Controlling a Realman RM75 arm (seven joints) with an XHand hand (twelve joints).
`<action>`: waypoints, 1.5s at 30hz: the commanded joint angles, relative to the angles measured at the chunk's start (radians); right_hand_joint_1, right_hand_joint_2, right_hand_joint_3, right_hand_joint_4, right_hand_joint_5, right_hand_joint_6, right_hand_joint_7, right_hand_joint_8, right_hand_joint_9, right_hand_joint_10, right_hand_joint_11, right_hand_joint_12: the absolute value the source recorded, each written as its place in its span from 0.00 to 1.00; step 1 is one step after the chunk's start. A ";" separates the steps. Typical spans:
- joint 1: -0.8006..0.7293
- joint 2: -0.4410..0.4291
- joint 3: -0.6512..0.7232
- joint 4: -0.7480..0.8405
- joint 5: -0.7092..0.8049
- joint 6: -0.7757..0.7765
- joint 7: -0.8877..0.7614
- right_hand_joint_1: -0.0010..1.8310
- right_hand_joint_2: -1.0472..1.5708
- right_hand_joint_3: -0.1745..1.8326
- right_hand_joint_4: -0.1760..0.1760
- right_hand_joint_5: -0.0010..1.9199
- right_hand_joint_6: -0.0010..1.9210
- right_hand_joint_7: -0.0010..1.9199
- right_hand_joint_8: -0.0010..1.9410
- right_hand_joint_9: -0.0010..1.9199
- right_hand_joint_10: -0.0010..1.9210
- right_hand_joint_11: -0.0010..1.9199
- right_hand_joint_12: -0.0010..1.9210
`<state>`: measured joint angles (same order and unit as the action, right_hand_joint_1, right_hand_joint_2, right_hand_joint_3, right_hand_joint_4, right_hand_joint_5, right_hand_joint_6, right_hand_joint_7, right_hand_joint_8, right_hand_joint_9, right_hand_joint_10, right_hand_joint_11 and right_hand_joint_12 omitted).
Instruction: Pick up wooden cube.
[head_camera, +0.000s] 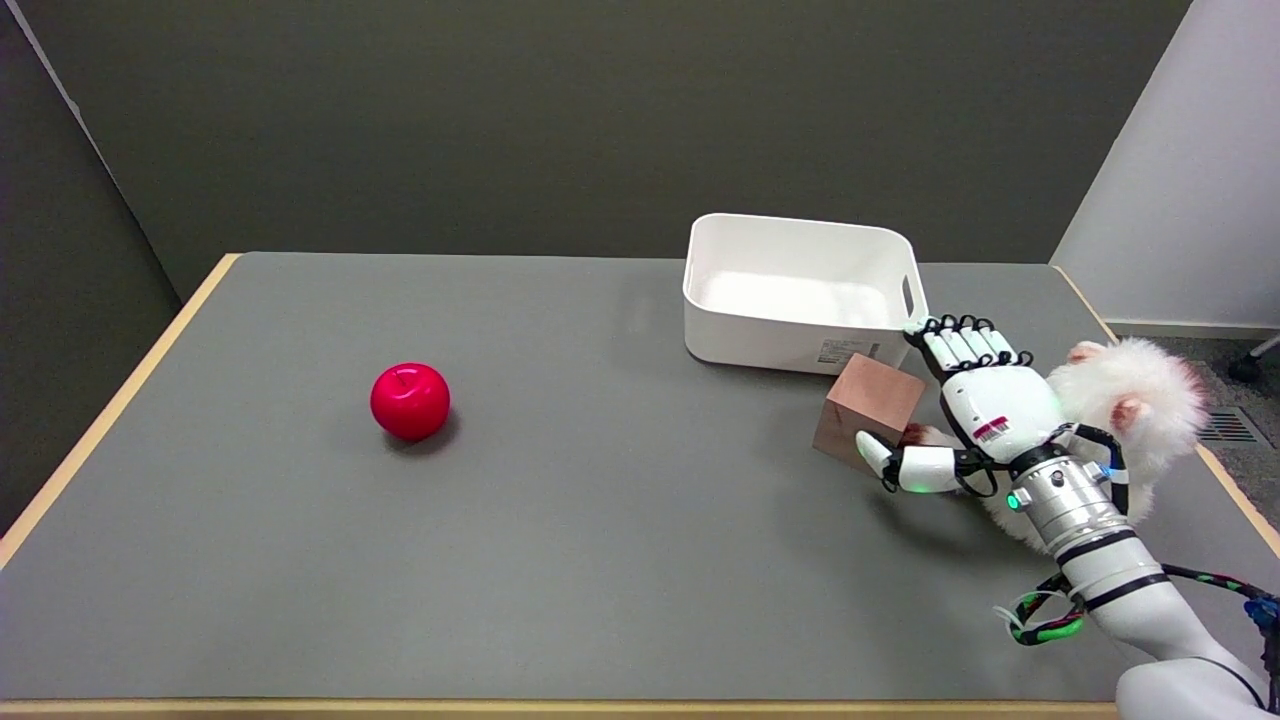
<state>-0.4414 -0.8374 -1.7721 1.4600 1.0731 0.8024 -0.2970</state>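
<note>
Wooden cube (868, 411) at right of frame on grey table (600, 520), just below white bin (800, 292). Robot hand (975, 410) spread beside cube's right face, thumb at its near corner, nothing held. Red apple (410, 401) at left.

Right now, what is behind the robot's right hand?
A fluffy white plush toy sits behind the right hand, partly covered by hand and wrist. Its lower body is hidden.

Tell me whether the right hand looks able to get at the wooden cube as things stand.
Probably yes. The right hand is already beside the wooden cube, thumb against its near face, nothing between them. The white bin stands close behind the cube.
</note>
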 joint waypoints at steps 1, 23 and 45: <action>-0.021 -0.007 -0.018 0.059 0.117 0.017 -0.102 0.15 0.60 0.51 0.06 0.04 0.21 0.06 0.19 0.00 0.32 0.00 0.59; 0.078 -0.016 -0.107 0.006 0.211 -0.004 -0.146 0.16 0.62 0.46 0.03 0.07 0.19 0.09 0.17 0.00 0.35 0.00 0.61; 0.157 -0.033 -0.122 -0.047 0.257 -0.052 -0.147 0.13 0.60 0.52 0.00 0.06 0.23 0.08 0.20 0.00 0.35 0.00 0.59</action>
<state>-0.3373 -0.8580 -1.8792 1.4475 1.3001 0.7838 -0.4383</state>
